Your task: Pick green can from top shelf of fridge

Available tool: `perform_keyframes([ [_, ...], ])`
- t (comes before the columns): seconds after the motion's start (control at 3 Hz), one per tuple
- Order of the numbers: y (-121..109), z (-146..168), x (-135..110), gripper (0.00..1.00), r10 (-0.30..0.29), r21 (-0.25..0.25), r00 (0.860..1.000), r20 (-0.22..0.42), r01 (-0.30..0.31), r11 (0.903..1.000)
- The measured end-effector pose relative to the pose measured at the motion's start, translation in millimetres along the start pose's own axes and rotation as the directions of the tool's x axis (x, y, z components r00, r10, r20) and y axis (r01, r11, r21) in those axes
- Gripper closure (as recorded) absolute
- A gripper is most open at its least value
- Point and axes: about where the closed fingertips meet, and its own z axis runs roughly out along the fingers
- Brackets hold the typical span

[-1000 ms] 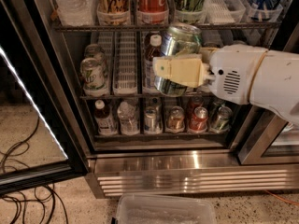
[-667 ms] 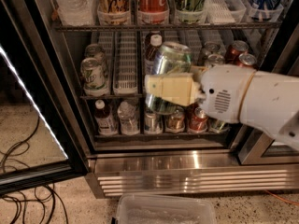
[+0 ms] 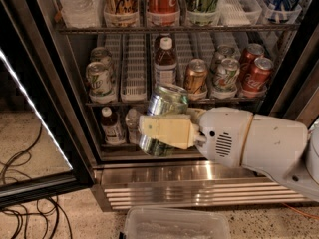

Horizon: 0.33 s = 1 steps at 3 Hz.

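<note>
The tool (image 3: 158,129) sits right in the centre of the frame, pinching the green can (image 3: 168,100): one cream finger (image 3: 167,131) lies flat across the can's front, and the other is hidden behind it. The can is tilted, its silver top rim leaning to the right. It hangs well below the top shelf (image 3: 164,29), in front of the lower racks of the fridge (image 3: 189,176). The white arm (image 3: 259,143) reaches in from the lower right. Up on the top shelf, along the upper edge of the frame, tall cans and a water bottle (image 3: 75,4) stand in white trays. On the middle rack, just behind the held can, there's a brown bottle (image 3: 165,61), with a bronze can (image 3: 195,76) beside it, red cans (image 3: 256,73) to the right and whitish cans (image 3: 98,78) to the left. The black-framed door (image 3: 35,118) stands open at left, above cables (image 3: 25,208) on the floor. A clear tub (image 3: 174,225) lies at the bottom edge.
</note>
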Motion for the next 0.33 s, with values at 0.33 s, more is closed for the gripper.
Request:
perform_keyframes([
  [0.33,0.0,0.0,0.0,1.00,0.000,0.000,1.000,0.000,0.000,1.0000],
])
